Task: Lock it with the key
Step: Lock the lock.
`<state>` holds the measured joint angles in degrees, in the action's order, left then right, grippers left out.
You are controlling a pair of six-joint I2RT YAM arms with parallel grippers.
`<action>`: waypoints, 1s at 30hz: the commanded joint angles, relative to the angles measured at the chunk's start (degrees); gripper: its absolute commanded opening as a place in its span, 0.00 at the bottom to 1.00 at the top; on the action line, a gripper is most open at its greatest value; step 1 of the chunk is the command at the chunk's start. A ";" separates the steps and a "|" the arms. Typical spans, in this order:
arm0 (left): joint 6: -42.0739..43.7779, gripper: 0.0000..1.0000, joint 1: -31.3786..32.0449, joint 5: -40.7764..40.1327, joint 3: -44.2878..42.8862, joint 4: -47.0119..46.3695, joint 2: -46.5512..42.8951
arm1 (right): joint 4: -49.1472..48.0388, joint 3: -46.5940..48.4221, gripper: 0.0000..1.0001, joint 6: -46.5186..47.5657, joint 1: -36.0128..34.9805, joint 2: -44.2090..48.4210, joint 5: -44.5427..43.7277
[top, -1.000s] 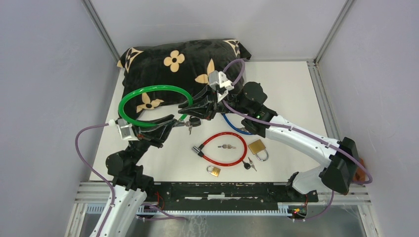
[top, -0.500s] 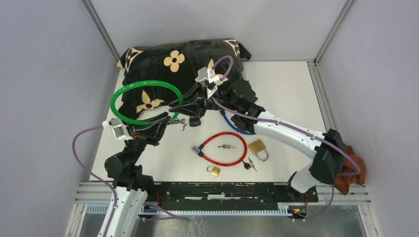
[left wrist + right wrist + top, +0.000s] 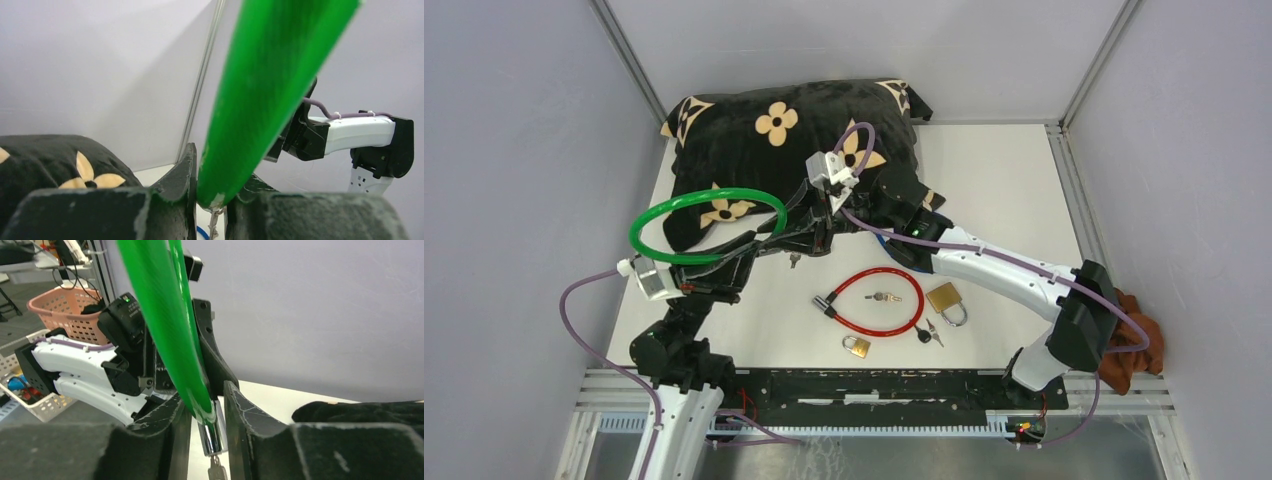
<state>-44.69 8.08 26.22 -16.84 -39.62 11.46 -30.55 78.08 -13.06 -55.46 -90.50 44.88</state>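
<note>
Top external view, your stock as it lies:

1. Green cable lock: the task item. You have it lifted off the surface as a nearly level loop, in front of the pillow and between the two arms. A key hangs from its lock end.

2. Left end effector: closed on the green cable lock. Your left wrist view shows the cable's end pinched between both fingers, with the cable rising up and to the right.

3. Right end effector: its fingers stand on either side of the cable's metal end piece, just beside the left grip. You cannot tell from the right wrist view whether they press it or stand slightly off. The key dangles just below.

4. Pillow: black with cream flower motifs, at the far left of the surface against the back wall.

5. Red cable lock: lies closed in a loop on the surface, with a small pair of keys inside the loop.

6. Large brass padlock: just right of the red loop, with a black-headed key near it.

7. Small brass padlock: nearer the front edge.

8. Blue cable: mostly hidden under your right arm.

9. Brown cloth: beside the right arm's elbow, at the right edge.

10. Pink basket: in the background of the right wrist view.
</note>
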 commanded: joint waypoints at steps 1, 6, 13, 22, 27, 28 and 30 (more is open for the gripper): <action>2.36 0.02 -0.75 1.06 -1.13 -6.00 -1.02 | 3.17 2.09 0.37 5.59 0.00 2.61 1.83; 1.45 0.02 -0.86 1.25 -1.48 -5.50 -0.83 | 4.75 1.30 0.54 8.18 0.10 4.03 4.01; 0.61 0.02 -0.82 0.29 -2.26 -3.83 -0.70 | 13.21 -0.63 0.66 12.57 1.60 6.65 3.47; -0.04 0.02 -1.22 0.02 -2.53 -3.33 -0.48 | 15.06 -4.36 0.47 14.19 2.38 7.00 1.01; -0.93 0.02 -1.55 -0.78 -2.76 -2.52 -0.33 | 14.85 -5.79 0.42 14.96 2.29 7.10 -0.89; -1.12 0.02 -1.55 -0.89 -2.76 -2.49 -0.26 | 14.85 -5.99 0.42 15.14 2.31 7.00 -1.10; -1.40 0.02 -1.57 -0.91 -2.75 -2.45 -0.07 | 14.49 -6.08 0.44 15.11 2.13 6.68 -1.33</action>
<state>-44.36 7.07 27.09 -16.86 -40.32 11.14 -15.14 72.51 1.21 -53.04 -83.66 45.21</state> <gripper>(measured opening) 0.209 0.431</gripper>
